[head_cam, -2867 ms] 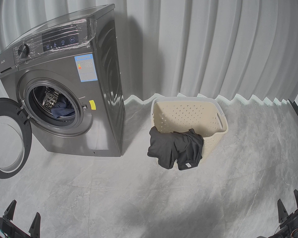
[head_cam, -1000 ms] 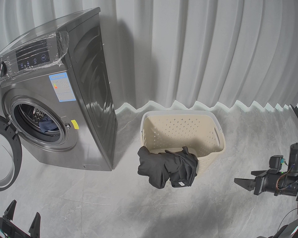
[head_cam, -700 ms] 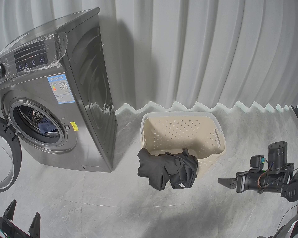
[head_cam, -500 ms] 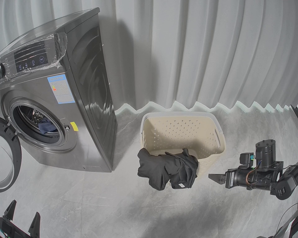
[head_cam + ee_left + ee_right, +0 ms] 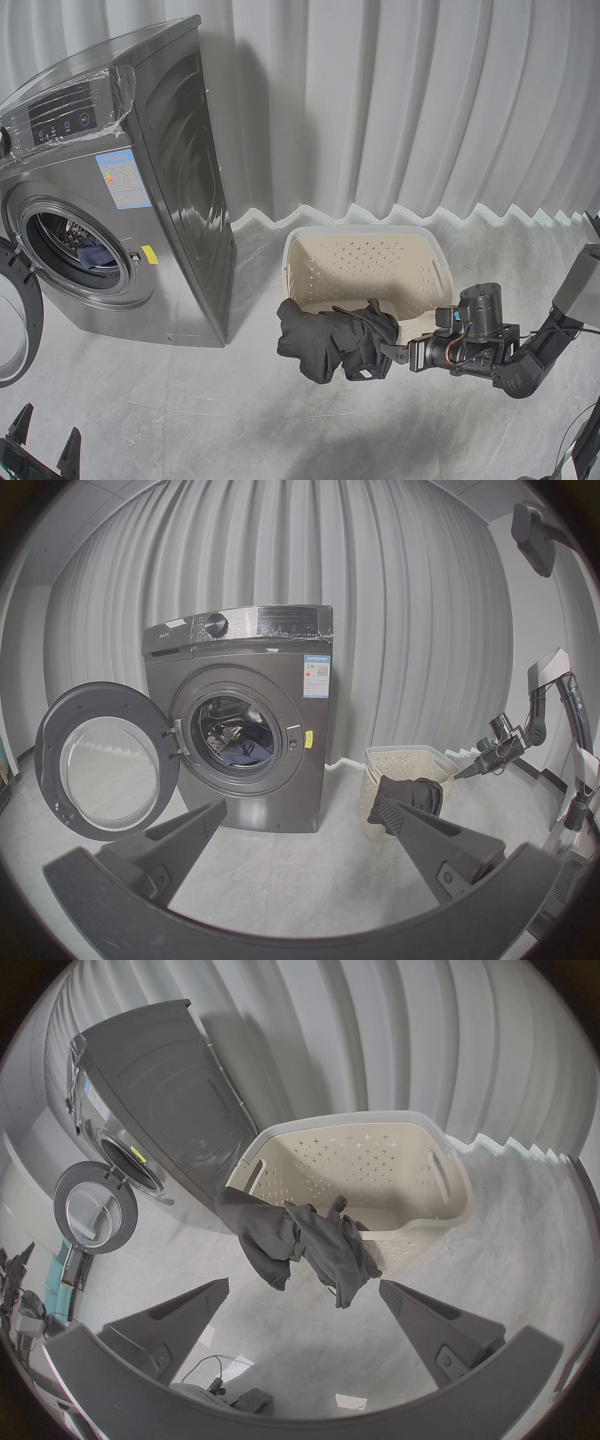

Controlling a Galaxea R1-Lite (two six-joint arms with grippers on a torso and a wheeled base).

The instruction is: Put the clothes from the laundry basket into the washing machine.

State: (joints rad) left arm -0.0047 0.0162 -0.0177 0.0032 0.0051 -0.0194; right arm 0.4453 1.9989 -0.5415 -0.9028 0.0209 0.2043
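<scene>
Clothes (image 5: 337, 340), a dark bundle, hang over the near rim of the laundry basket (image 5: 362, 232), spread along that rim. The right gripper (image 5: 390, 351) is just at their right end with its fingers apart, while the left gripper (image 5: 50, 425), also spread, sits low and well apart. Farther left stands the washing machine (image 5: 181, 187), door (image 5: 19, 325) swung wide, its front corner likely to be rounded on the carry.

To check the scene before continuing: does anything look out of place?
The dark clothes hang over the basket's front rim, mostly outside it, instead of lying inside. Plastic film also covers the washer's control panel.
</scene>
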